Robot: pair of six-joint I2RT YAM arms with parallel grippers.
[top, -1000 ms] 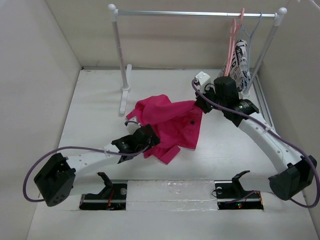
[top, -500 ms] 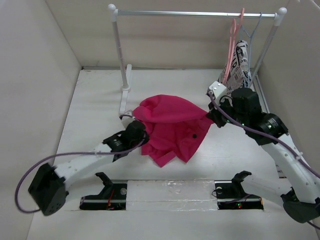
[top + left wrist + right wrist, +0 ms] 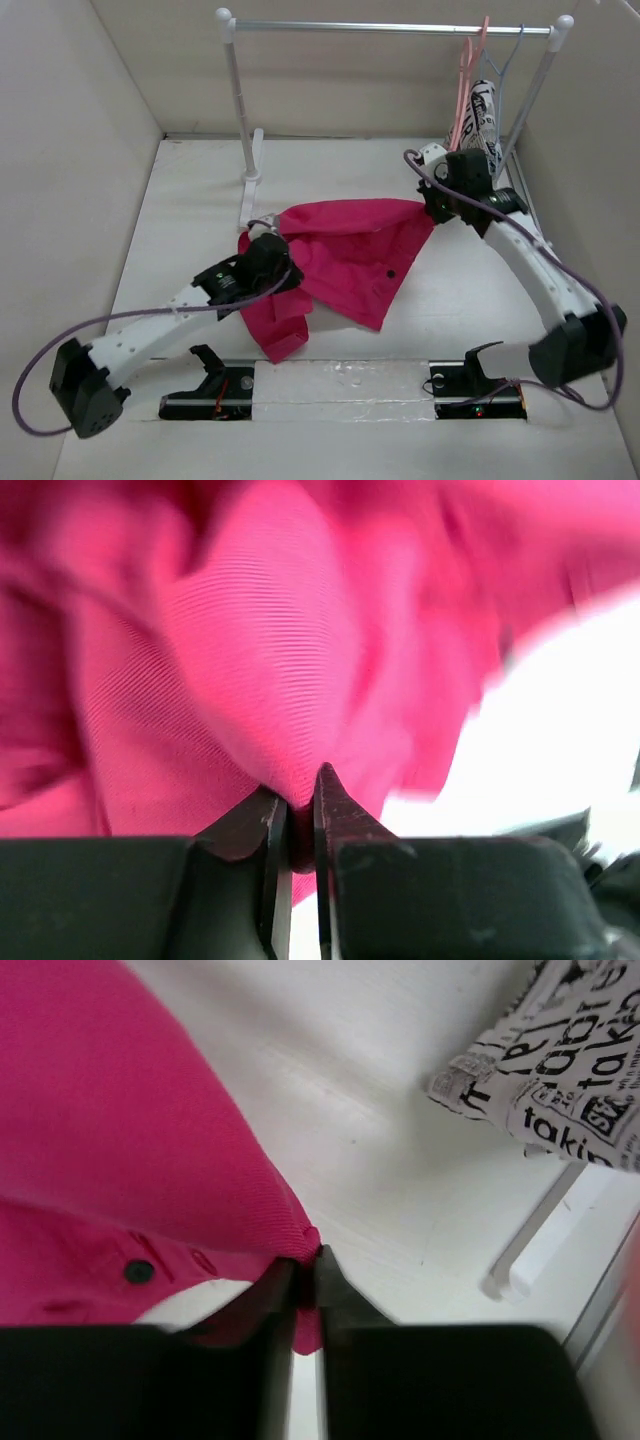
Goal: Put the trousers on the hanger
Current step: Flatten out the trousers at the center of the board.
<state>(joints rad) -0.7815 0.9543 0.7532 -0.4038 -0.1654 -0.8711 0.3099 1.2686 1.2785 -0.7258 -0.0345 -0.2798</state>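
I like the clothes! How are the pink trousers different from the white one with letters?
The trousers are plain magenta; the white garment carries black lettering. The trousers are stretched between the left end effector and the right end effector; the white garment hangs under the rail. Both are soft cloth.

My left arm (image 3: pixel 150 328) lies low, its elbow folded at the near left corner and the forearm stretching diagonally up toward the middle. My left gripper (image 3: pixel 297 785) is pressed together, the two dark fingertips (image 3: pixel 335 805) almost touching, with a thin fold of the trousers (image 3: pixel 250 660) nipped between them. My right arm (image 3: pixel 530 260) has its elbow pushed out at the near right and the forearm slanting back and inward. At its far end the wrist turns toward the middle. My right gripper (image 3: pixel 305 1260) is clamped too, its fingers closed on a corner edge of the trousers.
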